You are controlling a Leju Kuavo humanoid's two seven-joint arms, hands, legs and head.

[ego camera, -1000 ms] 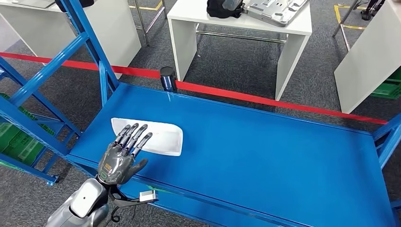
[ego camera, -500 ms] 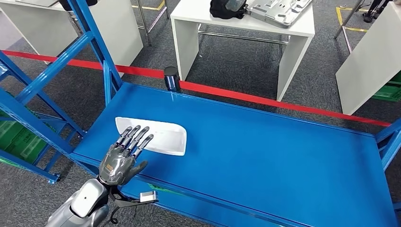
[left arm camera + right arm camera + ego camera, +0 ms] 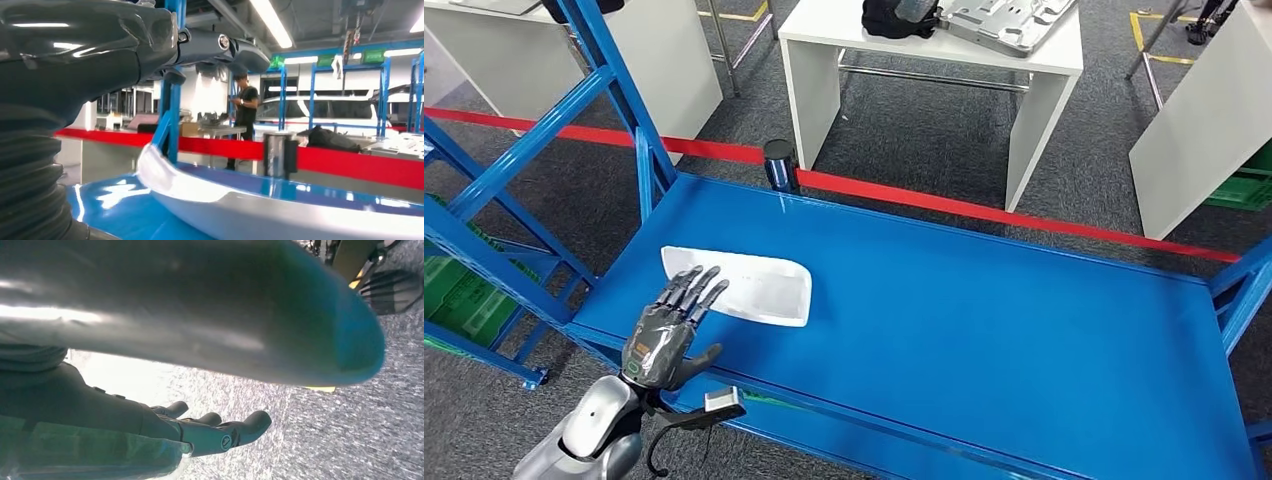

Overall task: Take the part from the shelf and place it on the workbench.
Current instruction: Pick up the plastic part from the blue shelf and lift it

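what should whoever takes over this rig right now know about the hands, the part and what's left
Left hand: open, fingers spread over the near end of the white part, nothing gripped.
Right hand: open, holding nothing, hanging over grey carpet.
The part lies flat on the blue shelf, toward its left end.
Done: the reach to the part.
Left: grip the part, lift it off the shelf and set it on the workbench.

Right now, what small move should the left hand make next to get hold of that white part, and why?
Probably ease the left hand forward and down over the white part: its fingers are spread above the near end, holding nothing, and the part lies flat on the blue shelf.
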